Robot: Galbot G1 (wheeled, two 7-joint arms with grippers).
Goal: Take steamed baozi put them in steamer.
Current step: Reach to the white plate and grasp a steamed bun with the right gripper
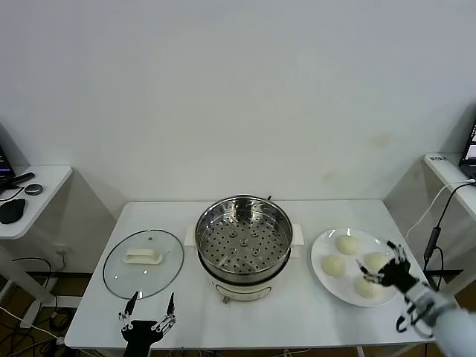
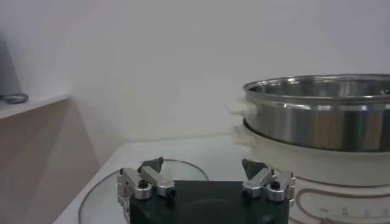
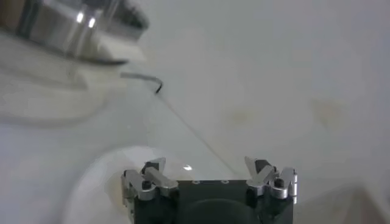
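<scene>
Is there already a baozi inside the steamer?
No, in the head view the steamer shows only its bare perforated tray, and all four baozi lie on the white plate beside it.

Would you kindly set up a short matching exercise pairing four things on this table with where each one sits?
Things:
1. steamed baozi
2. steamer
3. glass lid
4. left gripper

Places:
A. middle of the table, tray empty
B. near the table's front edge, before the lid, open
C. flat on the table, left of the pot
D. on the white plate at right, under the open right gripper

Pairs: 1-D, 2-A, 3-C, 4-B
</scene>
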